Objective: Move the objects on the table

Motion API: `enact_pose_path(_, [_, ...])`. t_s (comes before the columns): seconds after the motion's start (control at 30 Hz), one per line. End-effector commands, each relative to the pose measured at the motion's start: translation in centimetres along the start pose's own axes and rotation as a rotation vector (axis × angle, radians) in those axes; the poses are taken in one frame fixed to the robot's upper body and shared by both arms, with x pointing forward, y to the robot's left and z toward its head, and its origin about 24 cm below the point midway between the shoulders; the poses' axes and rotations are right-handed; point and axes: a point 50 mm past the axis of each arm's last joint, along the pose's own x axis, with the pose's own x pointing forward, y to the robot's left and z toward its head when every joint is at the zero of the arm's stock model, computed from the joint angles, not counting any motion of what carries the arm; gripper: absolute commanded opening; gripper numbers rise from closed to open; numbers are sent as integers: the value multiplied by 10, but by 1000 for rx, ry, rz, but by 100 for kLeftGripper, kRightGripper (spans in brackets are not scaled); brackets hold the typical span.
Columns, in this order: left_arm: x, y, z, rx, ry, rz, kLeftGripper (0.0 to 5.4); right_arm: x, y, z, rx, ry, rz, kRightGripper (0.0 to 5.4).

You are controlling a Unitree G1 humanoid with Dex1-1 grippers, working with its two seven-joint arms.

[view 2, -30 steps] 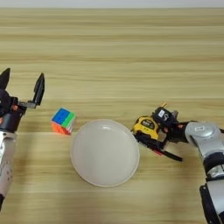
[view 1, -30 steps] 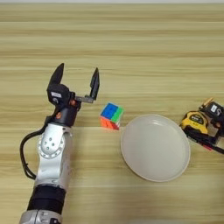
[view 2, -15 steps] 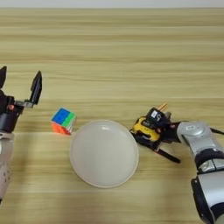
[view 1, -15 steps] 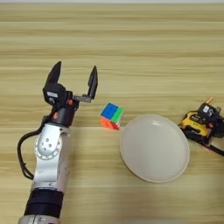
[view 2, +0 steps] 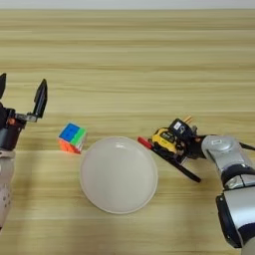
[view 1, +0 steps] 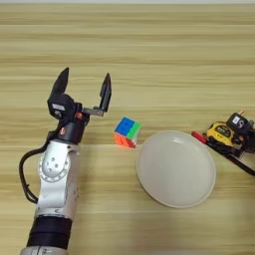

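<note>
Wooden table [view 1: 149, 60] — yellow-black tape measure [view 2: 164, 140] clamped in right gripper [view 2: 172, 149]

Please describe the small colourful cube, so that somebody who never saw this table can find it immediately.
Find the round cream plate on the wooden table. Just beside its left rim lies the puzzle cube, between the plate and the open left gripper. Only it has blue, green and orange faces; the tape measure is yellow and black.

Puzzle cube [view 1: 127, 132] lies loose; tape measure [view 2: 165, 140] sits clamped.
</note>
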Motion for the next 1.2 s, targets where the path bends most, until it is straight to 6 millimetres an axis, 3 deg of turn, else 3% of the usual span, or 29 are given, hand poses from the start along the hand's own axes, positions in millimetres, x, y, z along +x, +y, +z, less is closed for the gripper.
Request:
enact_pose_path(0.03, [-1,0,0,-2,7,-4,540,3,6,-8,18,39,25,417])
enact_pose_path(0.87, [-2,-1,-4,-5,24,-4,540,-8,-7,33,-42,-220,35,416])
enact_pose_path(1.2, [0,-4,-6,-7,24,-6,540,-17,27,58,-183,-366,168,416])
